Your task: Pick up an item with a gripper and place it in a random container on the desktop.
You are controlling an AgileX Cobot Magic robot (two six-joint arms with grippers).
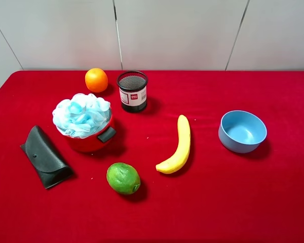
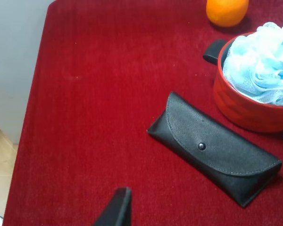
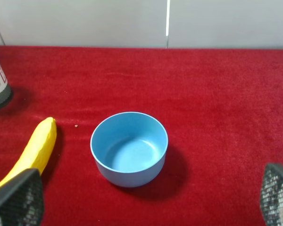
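Note:
The light-blue mesh bath pouf (image 1: 81, 114) sits inside the round red pot (image 1: 91, 142) at the left of the red desktop (image 1: 207, 202), filling its mouth. It shows in the left wrist view too, the pouf (image 2: 264, 66) in the pot (image 2: 247, 108). No gripper shows in the exterior high view. Of my left gripper only one black finger (image 2: 119, 207) shows, low over the cloth and away from the pot. My right gripper (image 3: 146, 200) is open and empty, with its mesh-patterned fingertips (image 3: 16, 197) wide apart in front of the blue bowl (image 3: 129, 148).
A black glasses case (image 1: 44, 156) lies left of the pot. An orange (image 1: 96, 80) and a black mesh cup (image 1: 132, 91) stand at the back. A lime (image 1: 123, 178) and a banana (image 1: 178, 146) lie mid-table. The blue bowl (image 1: 242, 131) is at the right.

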